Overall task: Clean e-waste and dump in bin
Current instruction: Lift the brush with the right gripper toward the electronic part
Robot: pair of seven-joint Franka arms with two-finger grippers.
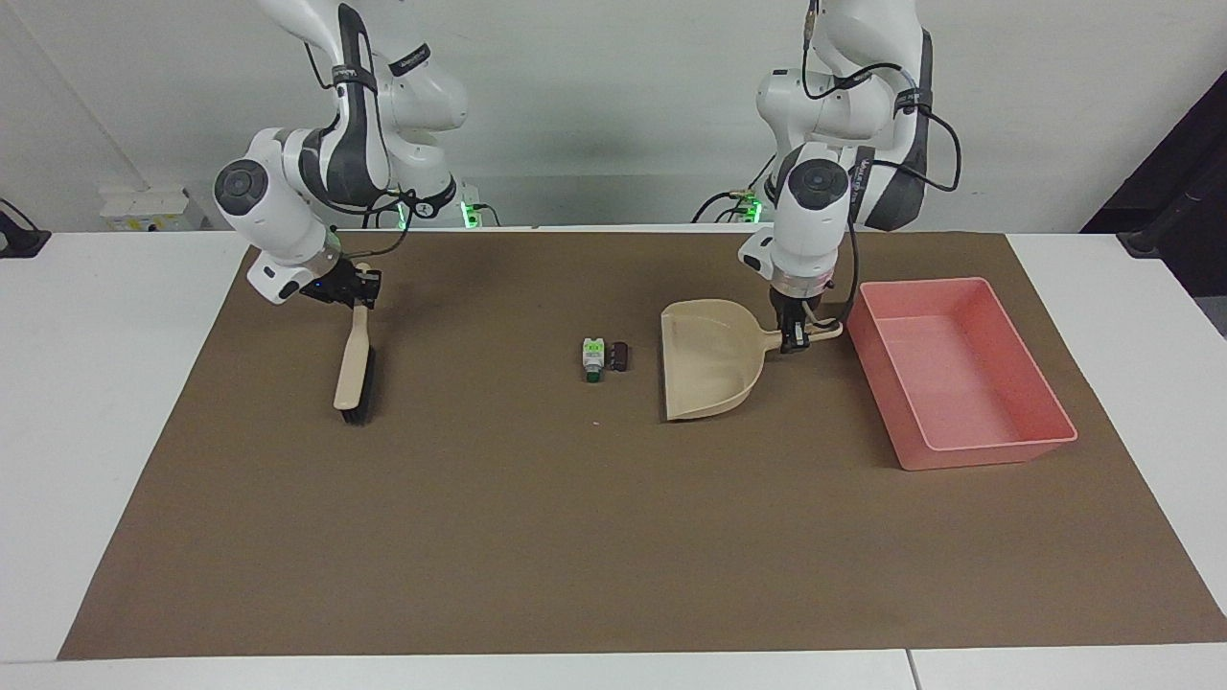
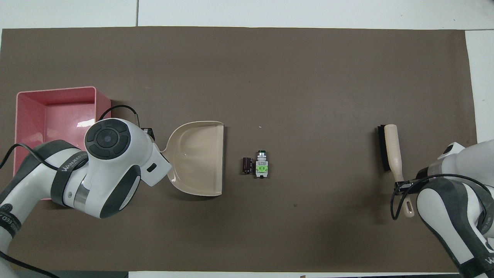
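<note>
The e-waste lies mid-mat as two small parts side by side: a white-grey one with a green label (image 1: 593, 358) (image 2: 262, 166) and a dark block (image 1: 620, 356) (image 2: 247, 165). My left gripper (image 1: 794, 337) is shut on the handle of a beige dustpan (image 1: 707, 372) (image 2: 198, 162). The pan's open lip faces the e-waste, a short gap away. The pink bin (image 1: 959, 448) (image 2: 54, 96) stands beside the dustpan, toward the left arm's end of the table. My right gripper (image 1: 358, 291) (image 2: 402, 187) is shut on the handle of a brush (image 1: 353, 369) (image 2: 389, 148), bristles on the mat.
A brown mat (image 1: 537, 537) covers most of the white table (image 1: 105, 402). In the overhead view my left arm's wrist (image 2: 112, 166) hides the dustpan's handle and part of the bin.
</note>
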